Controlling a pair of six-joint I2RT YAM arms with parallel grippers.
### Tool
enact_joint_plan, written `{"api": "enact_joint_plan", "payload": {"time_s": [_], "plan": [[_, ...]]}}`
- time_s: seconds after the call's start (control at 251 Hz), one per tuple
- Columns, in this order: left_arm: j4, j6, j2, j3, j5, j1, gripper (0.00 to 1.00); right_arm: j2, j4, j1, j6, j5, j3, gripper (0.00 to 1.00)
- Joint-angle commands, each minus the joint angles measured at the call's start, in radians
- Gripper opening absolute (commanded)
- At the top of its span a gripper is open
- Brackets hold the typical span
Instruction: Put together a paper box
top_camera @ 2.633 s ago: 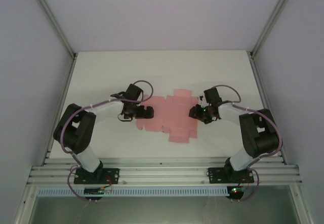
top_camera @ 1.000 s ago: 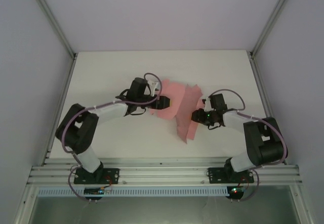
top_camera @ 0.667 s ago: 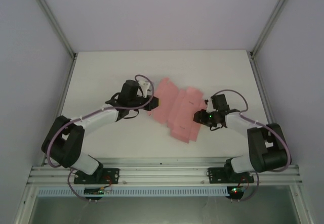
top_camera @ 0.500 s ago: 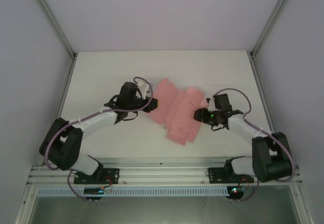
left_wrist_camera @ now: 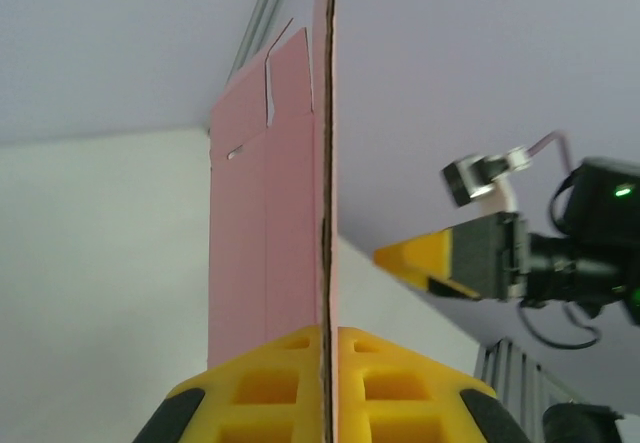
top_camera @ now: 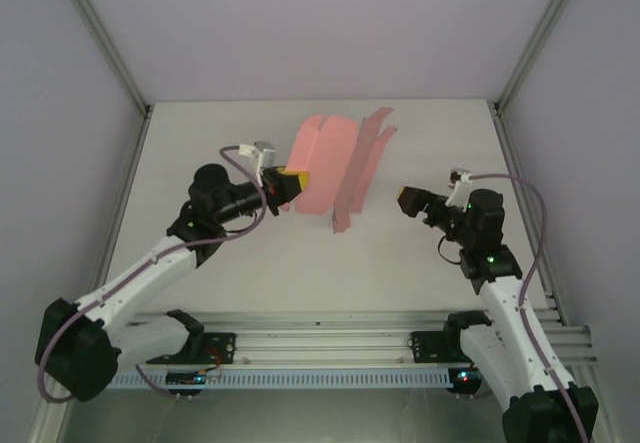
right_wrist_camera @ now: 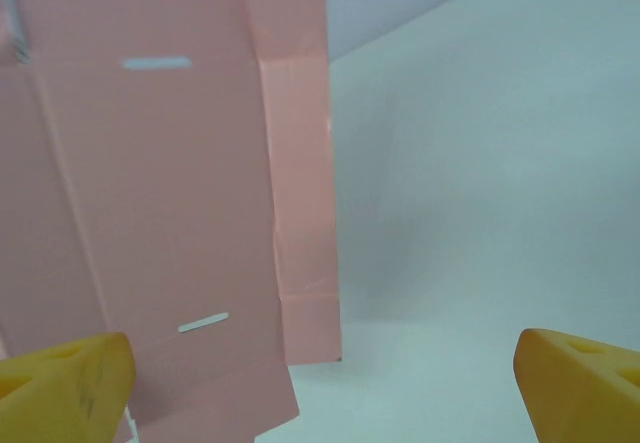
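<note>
Top external: holding the paper box (top_camera: 325, 156) by its near-left edge in the left gripper (top_camera: 286, 185), jaws pinching tight on the card. Holding the sheet raised over the far-centre table (top_camera: 440, 143). Hovering the right gripper (top_camera: 408, 201) right of the sheet, apart from it, jaws spread wide.

Left wrist: viewing the card (left_wrist_camera: 265, 223) edge-on, rising from between the yellow fingers (left_wrist_camera: 270, 388) pressing on it.

Right wrist: facing the creased, slotted pink panel (right_wrist_camera: 170, 193) at upper left; carrying nothing between the widely parted fingertips (right_wrist_camera: 70, 373).
</note>
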Motion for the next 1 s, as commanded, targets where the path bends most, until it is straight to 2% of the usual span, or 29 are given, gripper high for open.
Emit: {"api": "enact_joint_plan", "payload": {"time_s": [0.0, 0.144, 0.22, 0.375, 0.491, 0.527, 0.591, 0.746, 0.878, 0.994], "plan": [[0.104, -0.032, -0.052, 0.017, 0.072, 0.003, 0.0, 0.054, 0.196, -0.013, 0.053, -0.168, -0.022, 0.98], [0.126, -0.078, -0.101, 0.032, 0.088, 0.004, 0.0, 0.152, 0.455, -0.016, 0.12, -0.306, -0.022, 0.9], [0.135, -0.093, -0.124, 0.027, 0.081, 0.001, 0.0, 0.19, 0.516, -0.012, 0.14, -0.344, -0.009, 0.86], [0.148, -0.097, -0.169, 0.004, 0.049, 0.002, 0.0, 0.22, 0.552, -0.001, 0.148, -0.388, 0.002, 0.51], [0.138, -0.08, -0.188, -0.007, 0.015, 0.002, 0.0, 0.214, 0.564, 0.012, 0.146, -0.415, -0.004, 0.33], [0.139, -0.074, -0.19, -0.01, 0.015, 0.002, 0.0, 0.211, 0.573, 0.017, 0.142, -0.431, -0.006, 0.33], [0.147, -0.076, -0.188, -0.013, 0.019, 0.002, 0.0, 0.209, 0.58, 0.029, 0.134, -0.435, -0.006, 0.45], [0.144, -0.08, -0.193, 0.001, 0.049, 0.002, 0.0, 0.2, 0.441, 0.027, 0.065, -0.393, 0.011, 0.47], [0.14, -0.081, -0.201, 0.006, 0.074, 0.0, 0.0, 0.203, 0.45, 0.018, 0.024, -0.4, 0.008, 0.53], [0.128, -0.078, -0.199, 0.007, 0.077, 0.001, 0.0, 0.214, 0.487, 0.017, 0.025, -0.41, 0.019, 0.5]]}}
